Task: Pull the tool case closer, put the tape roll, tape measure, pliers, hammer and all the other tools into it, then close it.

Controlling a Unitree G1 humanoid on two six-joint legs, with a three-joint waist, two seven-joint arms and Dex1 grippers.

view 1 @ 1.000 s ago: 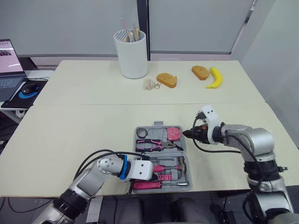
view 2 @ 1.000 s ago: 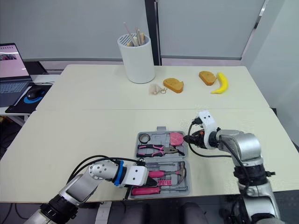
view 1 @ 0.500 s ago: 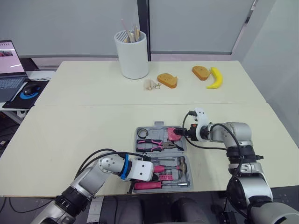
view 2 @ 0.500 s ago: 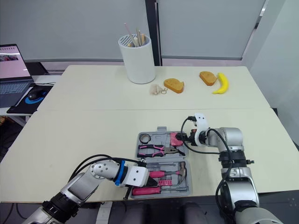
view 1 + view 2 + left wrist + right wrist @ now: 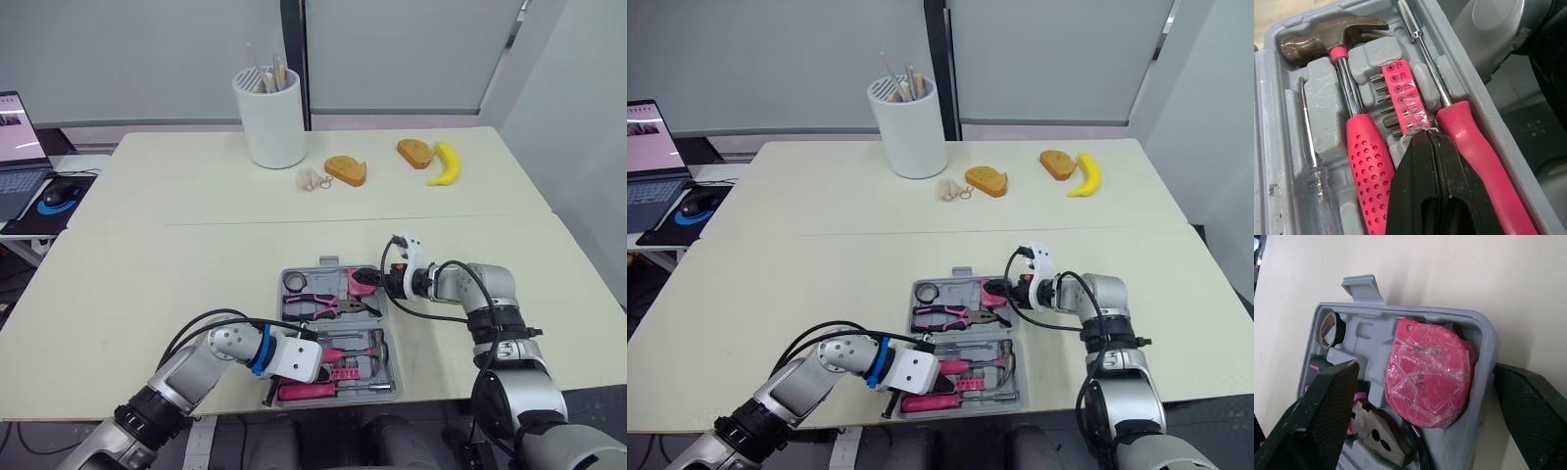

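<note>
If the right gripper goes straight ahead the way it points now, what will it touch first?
Most likely the pink tape measure in the tool case corner; the open fingers of the right gripper straddle it.

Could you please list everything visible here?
tool case: 1, grey, open, front centre
tape measure: 1, pink, case's far right
tape roll: 1, dark, case's far left
pliers: 1, pink-handled, case's far half
hammer: 1, pink-handled, case's near half
screwdrivers: 2, pink and clear, near half
bit strip: 1, pink, beside hammer
pot: 1, white, holding sticks, far back
bread slices: 2, brown, far back
banana: 1, yellow, beside bread
laptop, mouse: 1 each, dark, far left
left gripper: 1, black, shut over bit strip
right gripper: 1, black, open at tape measure
</note>
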